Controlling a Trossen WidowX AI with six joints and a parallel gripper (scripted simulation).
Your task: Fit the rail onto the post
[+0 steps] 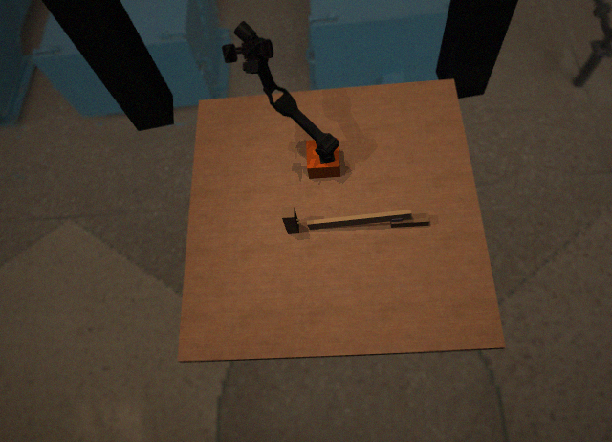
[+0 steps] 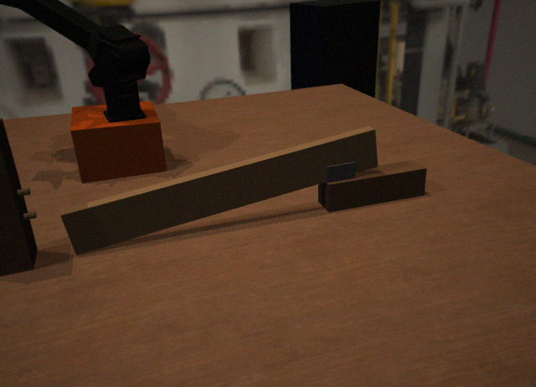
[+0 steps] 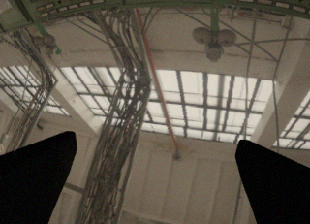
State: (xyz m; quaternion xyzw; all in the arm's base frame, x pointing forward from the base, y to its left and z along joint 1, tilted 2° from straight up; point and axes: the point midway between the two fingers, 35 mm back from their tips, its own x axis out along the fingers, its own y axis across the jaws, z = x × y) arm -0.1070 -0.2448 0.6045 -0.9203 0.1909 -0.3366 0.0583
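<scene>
The long wooden rail (image 1: 360, 218) (image 2: 224, 193) slopes down to the left. Its near end rests on the table (image 1: 340, 298) (image 2: 302, 296), and its far end sits raised in the dark blue bracket (image 2: 340, 172) on the low footboard block (image 1: 415, 224) (image 2: 376, 188). The dark post (image 1: 290, 225) (image 2: 15, 239) stands left of the near end, across a small gap. Its upper peg (image 2: 23, 192) and lower peg (image 2: 29, 215) point toward the rail. The rail's holes are not visible. My gripper (image 3: 158, 145) is open and empty, raised far from the rail and beyond the table's back edge in the top view.
The arm stands on an orange block (image 1: 323, 172) (image 2: 121, 153) behind the rail and reaches up and to the back left in the top view. Two dark pillars stand beyond the table's back edge, a left one (image 1: 113, 66) and a right one (image 1: 474, 36). The wrist view shows only windows, cables and walls behind the fingers.
</scene>
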